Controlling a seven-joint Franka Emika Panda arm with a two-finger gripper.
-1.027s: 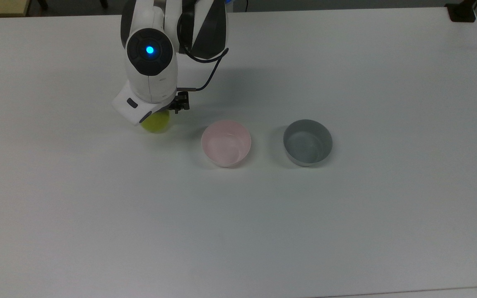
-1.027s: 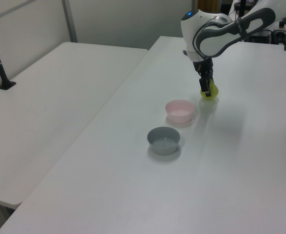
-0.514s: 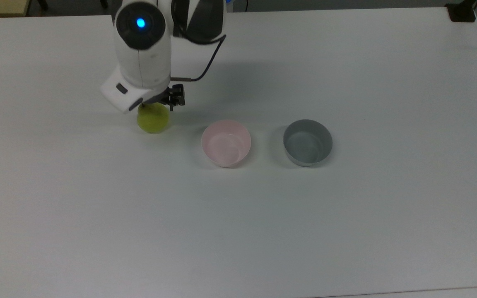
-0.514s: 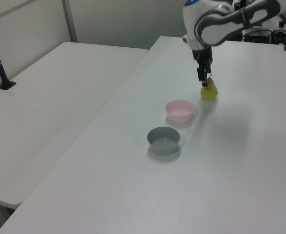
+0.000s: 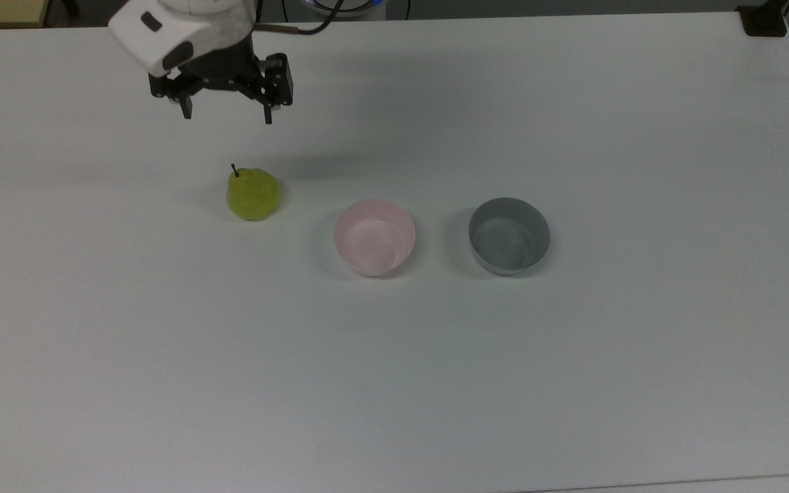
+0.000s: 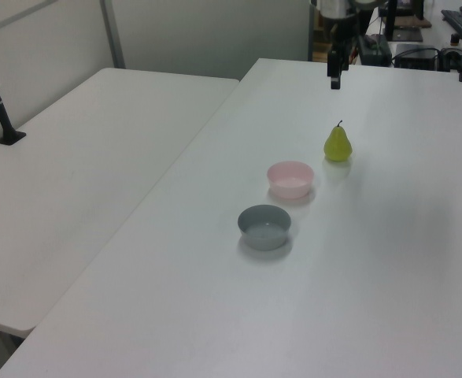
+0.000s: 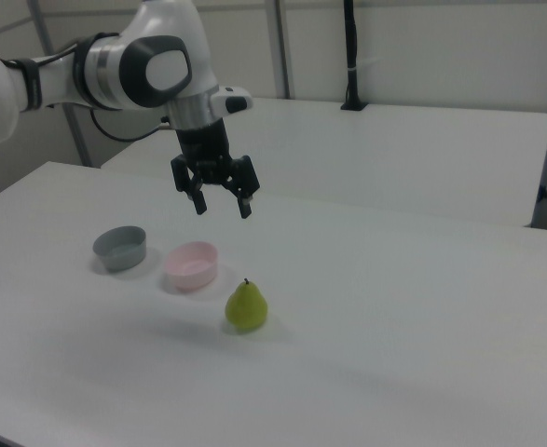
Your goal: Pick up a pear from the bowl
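pear (image 6: 338, 145) upright beside pink bowl (image 6: 290, 179), grey bowl (image 6: 264, 226)

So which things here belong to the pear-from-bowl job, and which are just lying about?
Job:
- pear, upright on the table, outside the bowls
- pink bowl, empty
- gripper, open, raised clear of the pear

Lying about:
- grey bowl, empty, on the pink bowl's far side from the pear
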